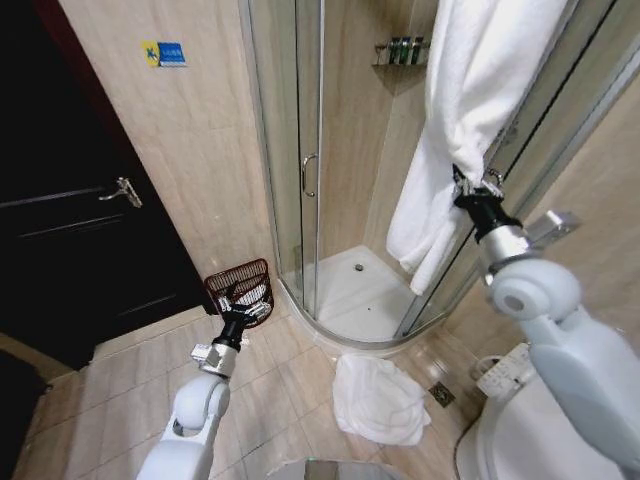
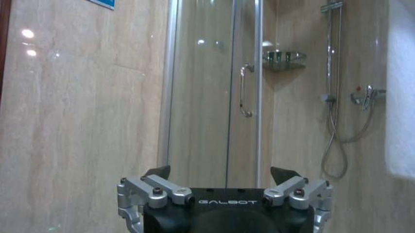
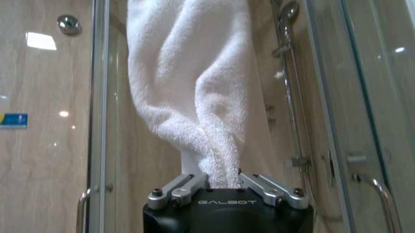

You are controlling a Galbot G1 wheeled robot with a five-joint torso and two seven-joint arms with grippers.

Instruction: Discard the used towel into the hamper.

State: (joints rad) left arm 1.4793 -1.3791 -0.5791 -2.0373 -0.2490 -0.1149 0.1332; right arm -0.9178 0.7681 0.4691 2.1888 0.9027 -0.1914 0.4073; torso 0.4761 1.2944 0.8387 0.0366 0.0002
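Head view: a second white towel point(image 1: 378, 400) lies crumpled on the floor tiles before the shower enclosure point(image 1: 330, 170). Left gripper point(image 1: 240, 303), jaws spread, hovers by the hamper point(image 1: 242, 283). Right gripper point(image 1: 468, 188) pinches the hanging towel point(image 1: 470, 110), raised high.

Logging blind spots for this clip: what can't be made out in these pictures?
- Top of the hanging towel: cut off by the head view's upper edge, so what holds it up is unseen.
- Right gripper: jaws shut on the towel; its fingertips are buried in the cloth.
- Hamper: the left gripper partly covers it; contents unclear.
- Shelf bottles: too small to read.
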